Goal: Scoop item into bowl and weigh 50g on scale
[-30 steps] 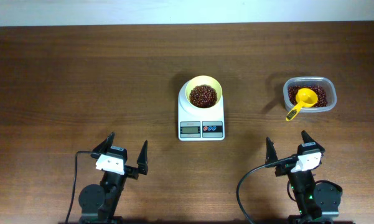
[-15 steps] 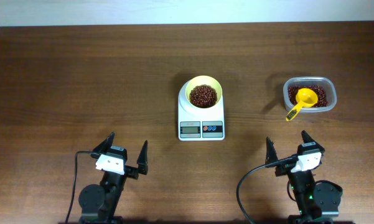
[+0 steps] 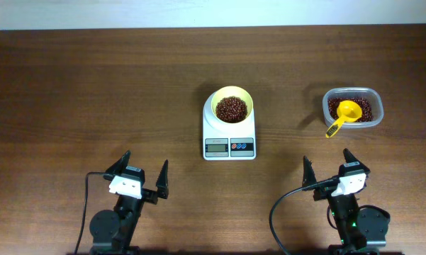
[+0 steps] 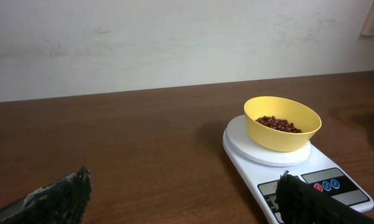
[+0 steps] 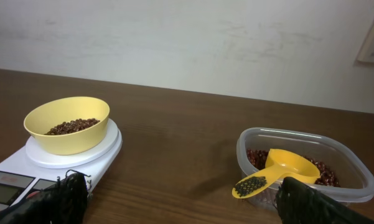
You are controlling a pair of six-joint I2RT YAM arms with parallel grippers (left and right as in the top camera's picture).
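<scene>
The pale-yellow bowl [image 3: 231, 106] stands on the white scale [image 3: 229, 139] at the table's middle and holds a heap of dark reddish-brown beans [image 3: 231, 108]. The bowl [image 4: 282, 123] and scale [image 4: 261, 158] show in the left wrist view, and the bowl [image 5: 67, 124] and scale [image 5: 25, 171] in the right wrist view. More beans [image 3: 359, 108] lie in the clear tub [image 3: 353, 107] at the right, with the yellow scoop [image 3: 345, 115] resting in it. My left gripper [image 3: 139, 175] and right gripper [image 3: 327, 169] are open and empty near the front edge, far from the scale.
The tub [image 5: 305, 164] and scoop [image 5: 279, 167] show close in the right wrist view, the scoop's handle sticking out over the tub's near rim. A pale wall runs behind the table's far edge. A black cable [image 3: 278, 212] curls by the right arm's base.
</scene>
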